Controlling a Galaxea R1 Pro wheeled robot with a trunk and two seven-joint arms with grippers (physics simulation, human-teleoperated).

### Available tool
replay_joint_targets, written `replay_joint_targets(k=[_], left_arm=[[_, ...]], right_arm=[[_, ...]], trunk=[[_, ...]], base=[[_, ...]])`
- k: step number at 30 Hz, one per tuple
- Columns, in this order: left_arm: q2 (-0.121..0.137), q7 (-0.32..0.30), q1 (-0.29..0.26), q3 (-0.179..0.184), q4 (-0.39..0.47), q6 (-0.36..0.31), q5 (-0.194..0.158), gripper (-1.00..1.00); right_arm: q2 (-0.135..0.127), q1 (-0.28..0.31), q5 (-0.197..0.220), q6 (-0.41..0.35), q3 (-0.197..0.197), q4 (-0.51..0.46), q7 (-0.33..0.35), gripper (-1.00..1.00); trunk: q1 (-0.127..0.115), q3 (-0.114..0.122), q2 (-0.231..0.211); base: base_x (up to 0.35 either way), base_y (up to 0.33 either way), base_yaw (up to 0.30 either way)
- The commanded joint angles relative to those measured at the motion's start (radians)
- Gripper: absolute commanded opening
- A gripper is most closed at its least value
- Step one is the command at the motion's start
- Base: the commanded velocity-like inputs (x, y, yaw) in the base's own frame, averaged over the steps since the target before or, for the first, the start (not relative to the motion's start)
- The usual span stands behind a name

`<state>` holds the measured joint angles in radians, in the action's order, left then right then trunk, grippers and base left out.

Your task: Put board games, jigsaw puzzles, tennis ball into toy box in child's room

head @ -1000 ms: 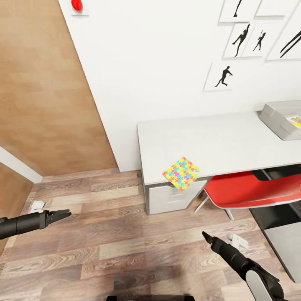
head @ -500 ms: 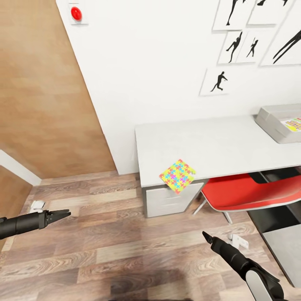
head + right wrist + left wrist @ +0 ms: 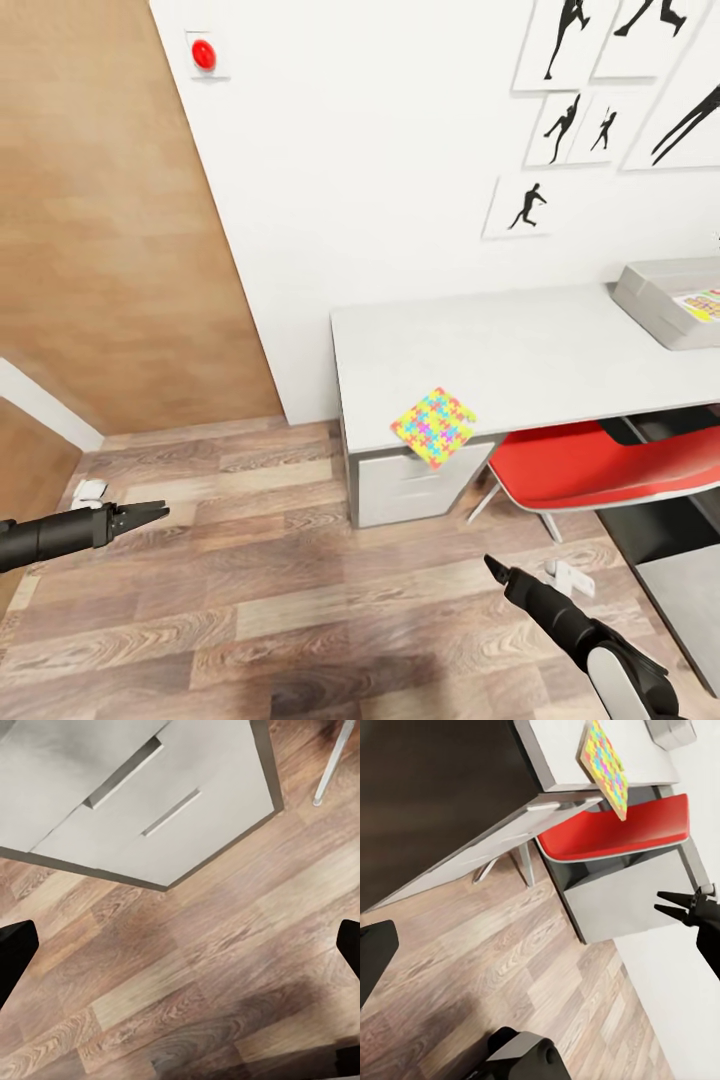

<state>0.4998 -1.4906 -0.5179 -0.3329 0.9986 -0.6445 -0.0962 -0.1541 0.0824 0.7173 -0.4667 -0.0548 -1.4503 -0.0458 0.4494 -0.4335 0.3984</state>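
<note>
Jigsaw puzzle [image 3: 434, 427] overhangs table [image 3: 520, 350] edge, well apart from jaws.

The head camera looks down from above the floor [image 3: 300, 600] toward the table [image 3: 540, 350] at 2 o'clock. Both wrist cameras face the floor nearer, sharing the table's drawers [image 3: 172, 810].
</note>
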Motion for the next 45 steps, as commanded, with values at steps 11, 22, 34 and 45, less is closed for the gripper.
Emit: replay_joint_targets(k=[11, 22, 34, 45], left_arm=[[0.000, -0.004, -0.001, 0.000, 0.000, -0.009, 0.000, 1.00], [0.001, -0.003, -0.001, 0.000, 0.000, -0.009, 0.000, 1.00], [0.002, -0.003, -0.001, 0.000, 0.000, -0.009, 0.000, 1.00], [0.002, -0.004, -0.001, 0.000, 0.000, -0.008, 0.000, 1.00]], right_arm=[[-0.001, 0.000, 0.013, 0.034, 0.002, 0.009, -0.005, 1.00], [-0.001, 0.000, 0.013, 0.037, 0.005, 0.020, -0.005, 1.00], [0.000, 0.000, 0.011, 0.039, 0.006, 0.031, -0.005, 1.00], [0.001, 0.000, 0.010, 0.039, 0.006, 0.042, -0.005, 1.00]], trunk=[[0.001, 0.017, 0.002], [0.001, 0.035, 0.002], [0.001, 0.055, 0.002], [0.001, 0.074, 0.002]], base=[[0.000, 0.000, 0.000], [0.000, 0.000, 0.000], [0.000, 0.000, 0.000], [0.000, 0.000, 0.000]])
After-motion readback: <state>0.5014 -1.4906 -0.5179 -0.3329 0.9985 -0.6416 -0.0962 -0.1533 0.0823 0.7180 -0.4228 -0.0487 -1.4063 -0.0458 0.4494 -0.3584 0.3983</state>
